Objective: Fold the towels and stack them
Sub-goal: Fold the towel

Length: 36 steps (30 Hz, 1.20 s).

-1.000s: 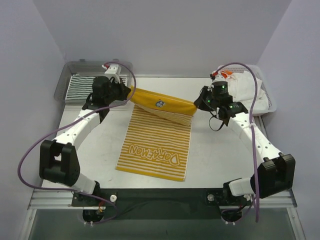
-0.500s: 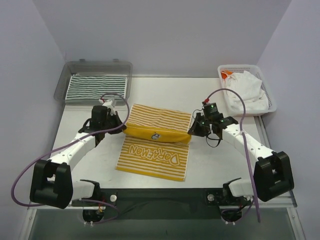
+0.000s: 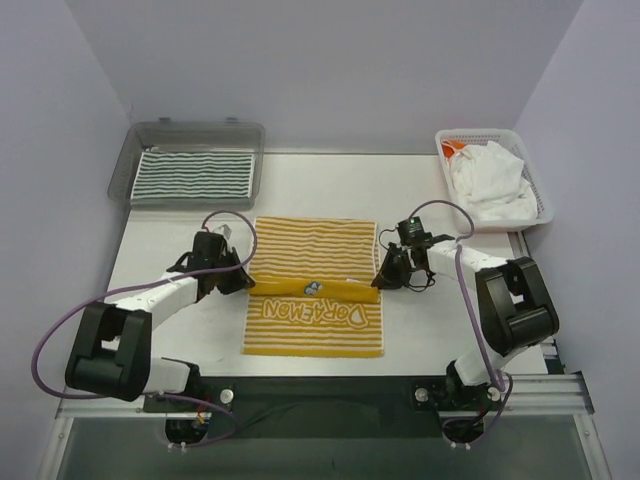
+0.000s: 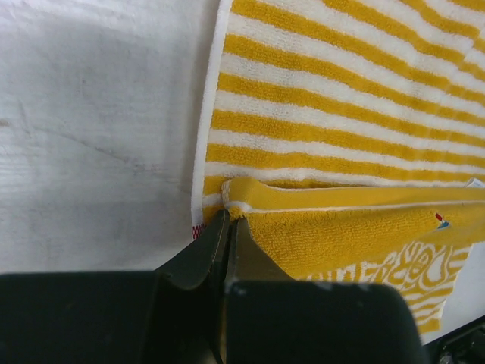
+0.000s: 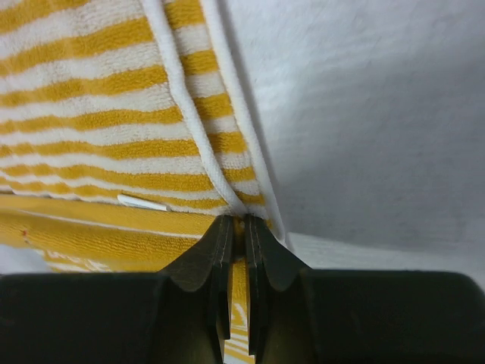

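The yellow-and-white striped towel point(image 3: 315, 245) lies in the middle of the table. Its solid yellow edge is folded over onto it, just behind the white lettering. My left gripper point(image 3: 243, 283) is shut on the left corner of that folded edge. The left wrist view shows the left gripper point(image 4: 227, 218) pinching the yellow towel point(image 4: 341, 114) low over the table. My right gripper point(image 3: 380, 277) is shut on the right corner. In the right wrist view, the right gripper point(image 5: 236, 224) clamps the towel's hem point(image 5: 91, 114). A dark-green-and-white striped towel point(image 3: 195, 175) lies folded at the back left. Crumpled white towels point(image 3: 490, 180) sit at the back right.
The clear grey tray point(image 3: 190, 128) holds the green striped towel at the back left corner. The white mesh basket point(image 3: 540, 200) holds the white towels at the back right, with something orange in its far corner. Both arms lie low across the table on either side of the yellow towel.
Both grippers have carried the towel's lifted yellow edge toward the near side and down, laying it across the middle. The arms have dropped low to the table.
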Each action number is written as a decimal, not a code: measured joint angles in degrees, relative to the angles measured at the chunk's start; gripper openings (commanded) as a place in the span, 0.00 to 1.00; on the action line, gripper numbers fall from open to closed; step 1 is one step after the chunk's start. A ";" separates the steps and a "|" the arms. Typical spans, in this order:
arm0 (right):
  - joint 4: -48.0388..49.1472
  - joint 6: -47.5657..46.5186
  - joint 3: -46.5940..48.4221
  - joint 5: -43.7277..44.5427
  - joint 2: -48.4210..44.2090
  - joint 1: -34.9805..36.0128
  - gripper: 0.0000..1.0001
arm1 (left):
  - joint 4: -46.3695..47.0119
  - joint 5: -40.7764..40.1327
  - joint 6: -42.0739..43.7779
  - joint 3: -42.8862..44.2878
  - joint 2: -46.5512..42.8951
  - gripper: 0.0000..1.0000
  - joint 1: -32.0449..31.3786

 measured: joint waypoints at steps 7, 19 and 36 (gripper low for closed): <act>-1.20 -2.01 3.13 0.11 1.22 -7.93 0.00 | 1.92 -1.05 -8.55 -3.98 -3.28 0.00 -7.72; -9.97 -9.46 25.75 2.82 -1.53 -8.68 0.00 | 2.51 -10.56 -1.29 8.33 -12.22 0.00 -9.18; -8.13 -21.46 66.23 7.45 20.50 -8.46 0.00 | 19.54 -15.13 13.14 30.49 7.26 0.00 -5.11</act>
